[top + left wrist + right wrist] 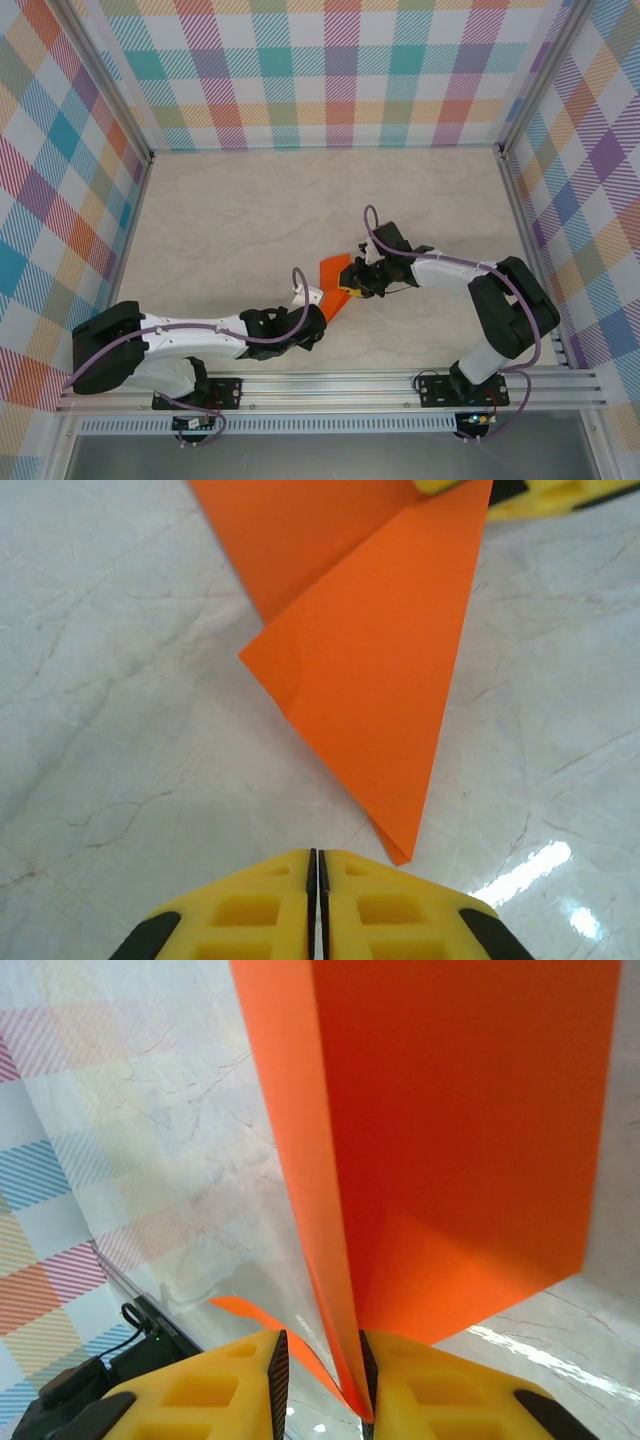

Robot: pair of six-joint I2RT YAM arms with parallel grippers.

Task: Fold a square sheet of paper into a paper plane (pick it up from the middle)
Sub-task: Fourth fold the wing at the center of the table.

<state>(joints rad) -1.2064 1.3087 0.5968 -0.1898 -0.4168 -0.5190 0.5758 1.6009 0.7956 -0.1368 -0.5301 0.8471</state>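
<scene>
**Paper**
- Orange, creased into a pointed shape with overlapping flaps. Judged part-folded, not a finished dart.
- It sits on the surface, between the two grippers.
- The long axis runs from a broad end to one sharp tip.

**Left gripper**
- It stands at the paper's tip end, just short of the tip and not touching it.
- In the left wrist view the tip points back at it and falls slightly to one side of the seam between the fingers.
- The fingers are pressed together and clenched on nothing.

**Right gripper**
- It is at the paper's middle, on its right side.
- The jaws are parted.
- A crease of the paper runs down into the gap and lies against one finger, while the other finger stands clear of it. The paper is judged released rather than pinched.

**Governing relation**
- The paper's long axis lines up roughly with the left gripper's approach, tip first.
- The right gripper is nearer, with the paper already inside its gap. The left must open before it can take the tip.

**Handling note (judgement)**
- The thin sheet on the glossy surface is likely to slide if pushed from the tip.
</scene>
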